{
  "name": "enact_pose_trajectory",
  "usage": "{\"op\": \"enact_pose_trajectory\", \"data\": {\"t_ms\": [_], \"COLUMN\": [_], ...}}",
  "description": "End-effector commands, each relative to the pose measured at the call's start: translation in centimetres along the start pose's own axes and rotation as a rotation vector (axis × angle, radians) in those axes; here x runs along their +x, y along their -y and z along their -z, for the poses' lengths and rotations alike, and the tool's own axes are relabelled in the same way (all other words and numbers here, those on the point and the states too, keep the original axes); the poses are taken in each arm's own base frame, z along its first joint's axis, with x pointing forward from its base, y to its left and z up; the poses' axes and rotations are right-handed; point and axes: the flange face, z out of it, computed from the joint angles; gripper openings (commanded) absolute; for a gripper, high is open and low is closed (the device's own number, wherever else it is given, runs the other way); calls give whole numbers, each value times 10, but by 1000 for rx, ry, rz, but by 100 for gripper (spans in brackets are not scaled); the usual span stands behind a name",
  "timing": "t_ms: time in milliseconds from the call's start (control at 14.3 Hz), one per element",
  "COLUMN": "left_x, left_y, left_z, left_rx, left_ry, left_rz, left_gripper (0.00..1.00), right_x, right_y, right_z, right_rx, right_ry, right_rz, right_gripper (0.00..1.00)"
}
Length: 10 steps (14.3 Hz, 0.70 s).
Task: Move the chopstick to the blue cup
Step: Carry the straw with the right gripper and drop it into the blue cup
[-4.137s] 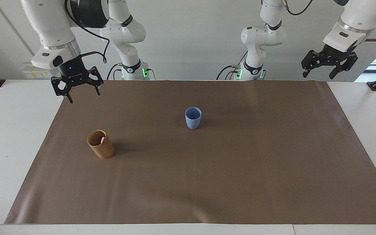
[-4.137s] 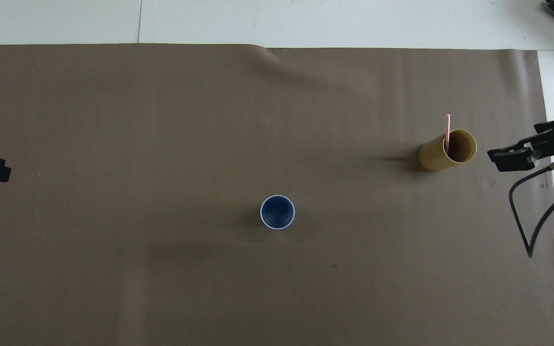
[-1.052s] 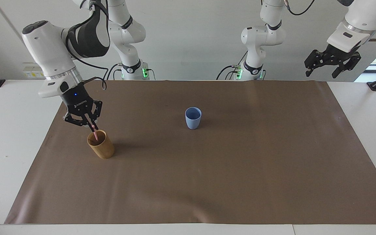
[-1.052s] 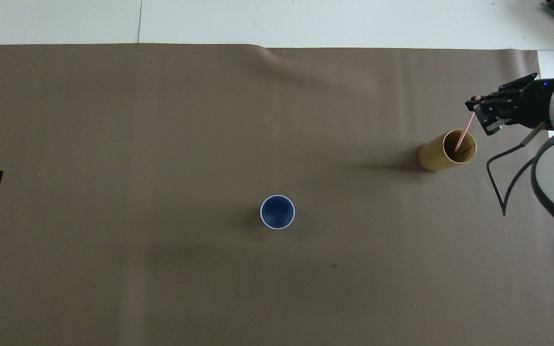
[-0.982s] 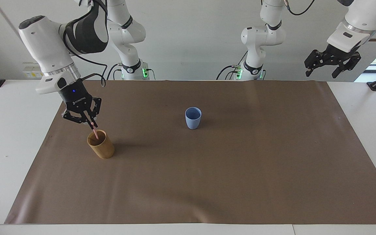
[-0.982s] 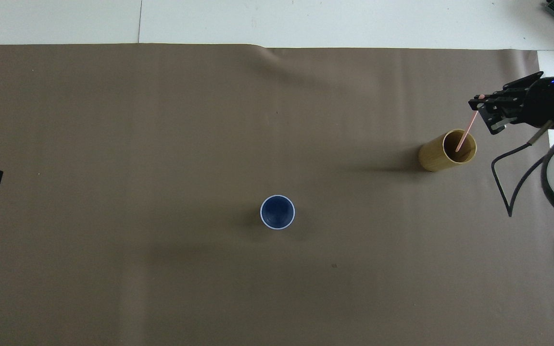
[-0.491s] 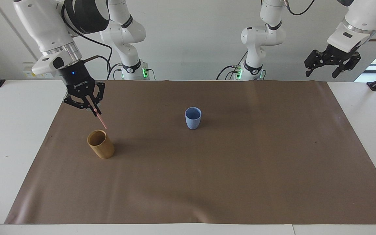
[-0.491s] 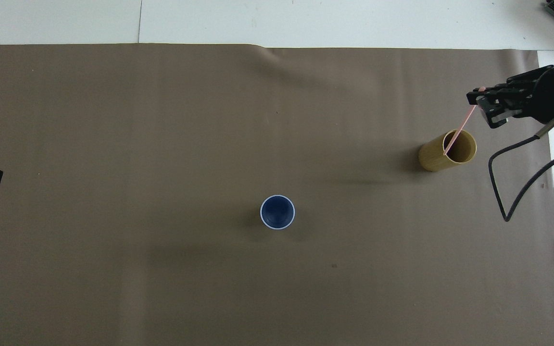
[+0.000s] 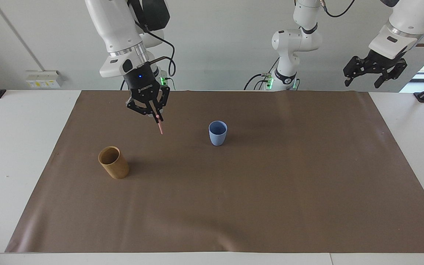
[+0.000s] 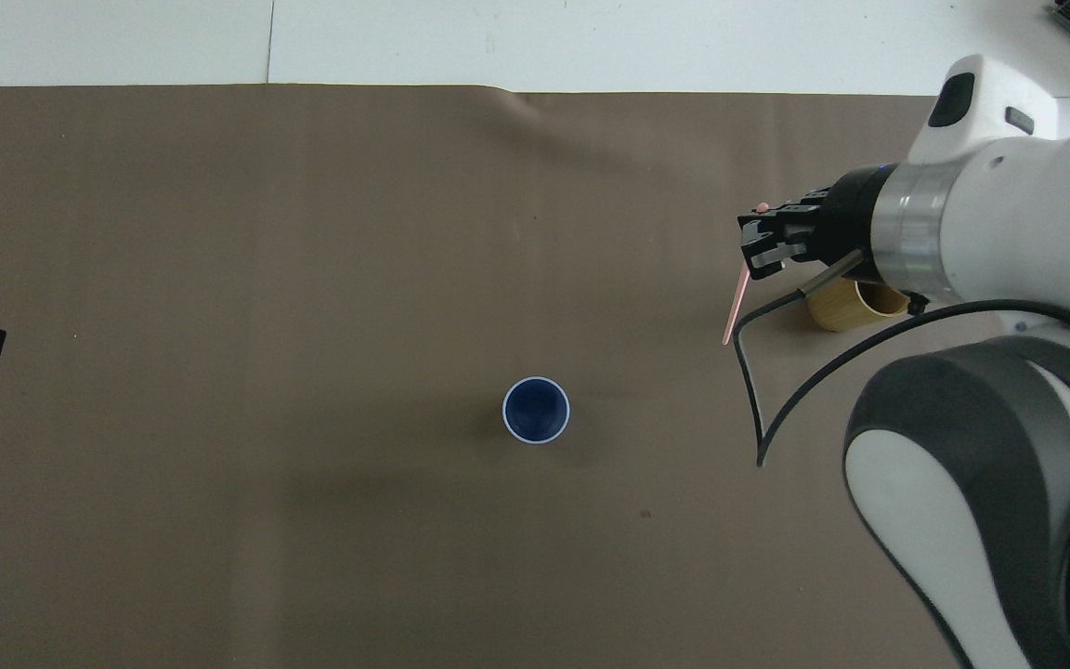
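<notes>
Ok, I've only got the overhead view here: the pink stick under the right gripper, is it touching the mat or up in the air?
Observer: Up in the air. In the facing view the right gripper is shut on the chopstick, whose lower tip hangs clear above the mat, short of the blue cup.
Operator: The arm covers most of the brown cup for me. Did it tip?
Observer: No, the brown cup stands upright, with no stick showing at its mouth.
Operator: And the left gripper? I see just a black tip.
Observer: The left gripper waits raised and open at the left arm's end of the table, holding nothing.
</notes>
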Motion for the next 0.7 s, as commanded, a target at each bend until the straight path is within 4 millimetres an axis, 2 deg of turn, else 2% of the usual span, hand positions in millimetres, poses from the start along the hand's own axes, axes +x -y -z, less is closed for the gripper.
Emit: {"op": "enact_pose_trajectory", "data": {"t_ms": [0,280,491,631], "left_x": [-7,-6,-7,-7], "left_y": [2,3,2,2], "left_z": [3,2,3,3], "left_rx": [7,7,7,7], "left_ry": [7,9,7,7], "left_rz": [-7,-6,-7,-7], "left_gripper": [100,100,100,100], "right_x": [3,7,8,8], "right_y": [47,127,163,189], "right_z": [-2,-16,-31,-50], "right_rx": [-28,-69,-80,-104], "right_ry": [1,-32,-61,-71], "right_rz": [-48,-69,-51,-44], "right_gripper": [0,0,0,0]}}
